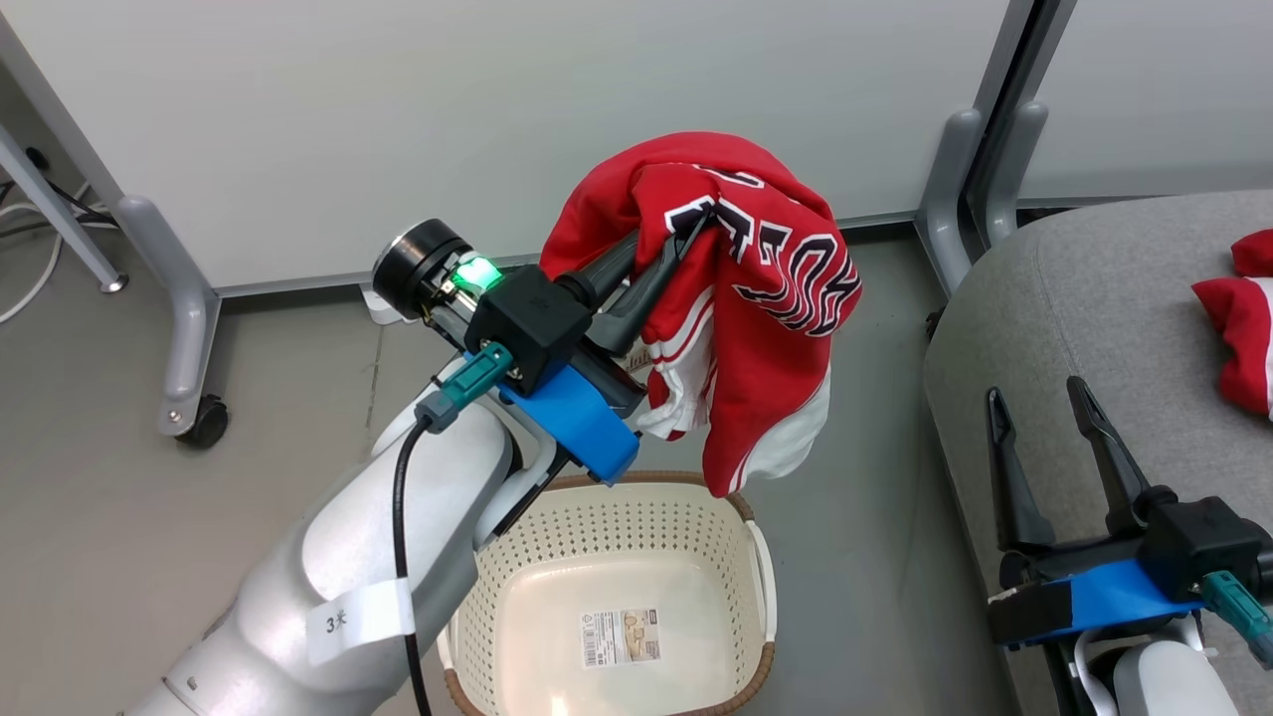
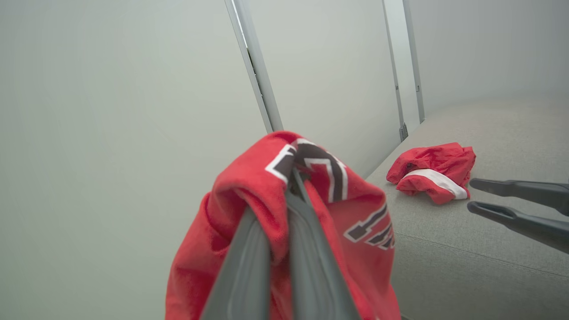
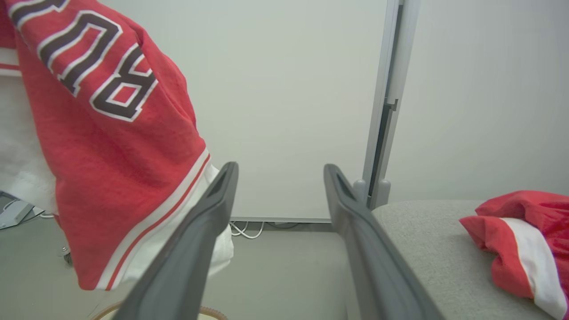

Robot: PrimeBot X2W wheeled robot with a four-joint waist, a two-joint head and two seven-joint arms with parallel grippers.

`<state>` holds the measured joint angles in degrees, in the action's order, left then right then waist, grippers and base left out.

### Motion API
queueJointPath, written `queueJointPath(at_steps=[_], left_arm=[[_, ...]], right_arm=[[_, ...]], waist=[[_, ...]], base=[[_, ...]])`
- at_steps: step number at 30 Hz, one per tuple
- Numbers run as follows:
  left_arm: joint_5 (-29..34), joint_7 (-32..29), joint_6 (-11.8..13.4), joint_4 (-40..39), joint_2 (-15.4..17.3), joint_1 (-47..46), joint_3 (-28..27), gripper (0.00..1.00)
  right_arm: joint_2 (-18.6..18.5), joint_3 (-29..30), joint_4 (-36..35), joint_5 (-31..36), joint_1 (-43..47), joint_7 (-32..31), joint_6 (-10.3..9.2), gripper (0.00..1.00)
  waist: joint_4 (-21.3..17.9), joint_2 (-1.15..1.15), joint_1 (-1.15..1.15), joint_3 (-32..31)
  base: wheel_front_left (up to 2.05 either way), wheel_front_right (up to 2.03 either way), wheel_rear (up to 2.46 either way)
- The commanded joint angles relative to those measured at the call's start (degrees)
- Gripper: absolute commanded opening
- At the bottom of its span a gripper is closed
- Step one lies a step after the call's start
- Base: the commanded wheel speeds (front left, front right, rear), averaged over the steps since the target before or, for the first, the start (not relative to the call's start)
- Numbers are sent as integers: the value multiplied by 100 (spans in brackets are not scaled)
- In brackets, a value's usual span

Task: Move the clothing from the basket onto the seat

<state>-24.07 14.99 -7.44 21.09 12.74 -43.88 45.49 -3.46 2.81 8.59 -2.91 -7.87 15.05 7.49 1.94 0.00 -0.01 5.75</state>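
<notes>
Two fingers of the left hand [image 1: 691, 231] are clamped on the lettered jersey [image 1: 766, 298], held above the basket [image 1: 617, 517] with its long axis hanging downward. The right hand [image 1: 1036, 390] is spread, empty, over the seat [image 1: 1094, 288], where the striped garment [image 1: 1233, 338] is laid.

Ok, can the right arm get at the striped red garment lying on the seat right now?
Probably yes. The right gripper hangs open over the seat, empty, and bare grey fabric is all that lies between it and the striped garment further along.
</notes>
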Motion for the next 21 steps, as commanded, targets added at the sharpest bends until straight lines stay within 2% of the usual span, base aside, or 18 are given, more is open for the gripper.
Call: queueJointPath(at_steps=[1, 13, 21], left_arm=[[-33, 27, -4, -5, -4, -66, 32, 0], [-104, 25, 17, 11, 12, -66, 125, 0], [-63, 27, 47, 5, 17, -99, 195, 0]], right_arm=[[18, 13, 16, -35, 89, 19, 1, 100], [-9, -155, -118, 23, 6, 19, 1, 100], [-303, -1073, -234, 92, -515, 19, 1, 100]], waist=[[-1, 0, 1, -63], [24, 0, 1, -96], [19, 0, 1, -5]], base=[[0, 0, 0], [0, 0, 0], [0, 0, 0]])
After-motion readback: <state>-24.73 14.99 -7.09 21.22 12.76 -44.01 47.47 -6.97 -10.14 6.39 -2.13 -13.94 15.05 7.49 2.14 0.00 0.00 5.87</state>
